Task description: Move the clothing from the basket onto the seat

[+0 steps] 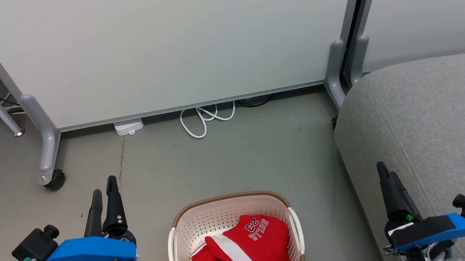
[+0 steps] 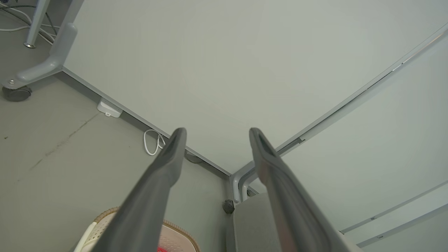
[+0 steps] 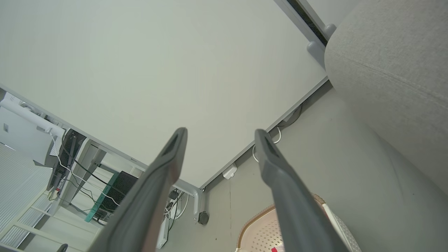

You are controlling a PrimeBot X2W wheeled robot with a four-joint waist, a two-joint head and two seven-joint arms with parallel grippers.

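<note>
Left hand (image 2: 217, 132) spread; basket (image 2: 182, 232) rim, seat (image 2: 252, 224) corner at bottom.

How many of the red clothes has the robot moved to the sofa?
None yet, it seems. The red clothing sits in the basket, and none lies on the visible seat. Both the left gripper and right gripper are open, holding nothing. All the moving is left.
</note>
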